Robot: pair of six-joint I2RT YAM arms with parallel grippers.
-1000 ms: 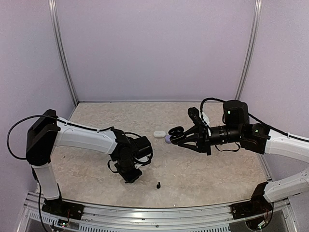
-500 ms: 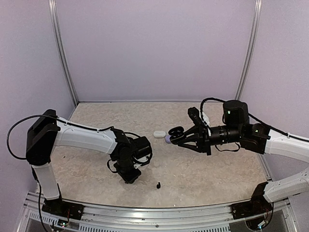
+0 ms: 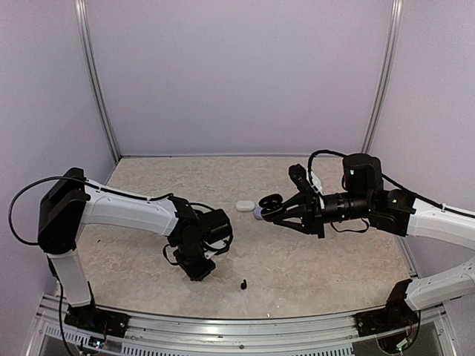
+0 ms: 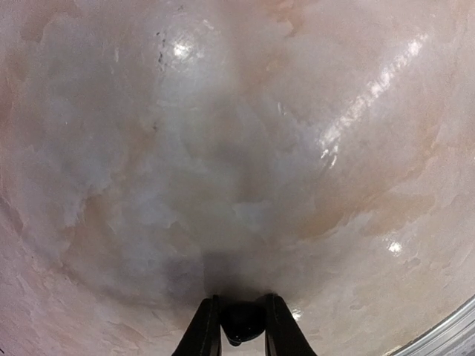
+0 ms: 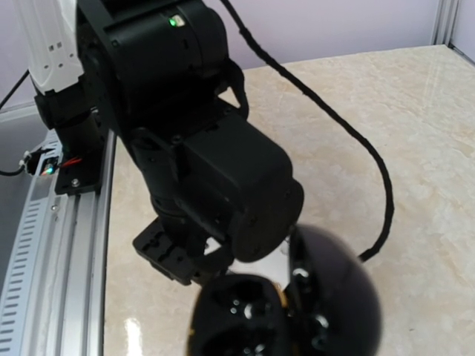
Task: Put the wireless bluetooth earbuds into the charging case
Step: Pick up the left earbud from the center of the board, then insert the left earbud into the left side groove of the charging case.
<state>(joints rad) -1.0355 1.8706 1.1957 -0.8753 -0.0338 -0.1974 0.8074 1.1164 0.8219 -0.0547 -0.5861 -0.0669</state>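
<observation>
Holding one earbud (image 4: pixel 242 323), left gripper (image 4: pixel 241 305); one case (image 5: pixel 241 315), right gripper (image 3: pixel 272 206); second earbud (image 3: pixel 243 283) loose

Left pincer (image 4: pixel 242 326) clamped low, right pincer (image 3: pixel 269 205) gripping aloft

Two black earbuds were in sight: a loose earbud (image 3: pixel 243 283) at 6 o'clock on the tabletop (image 3: pixel 312 259) and a held earbud (image 4: pixel 242 325) in the left gripper (image 4: pixel 242 311). Three cases showed just toward 6 o'clock from centre: a white case (image 3: pixel 245 205), a partly hidden lavender case (image 3: pixel 257 213) and an open black case (image 3: pixel 269 202).
</observation>
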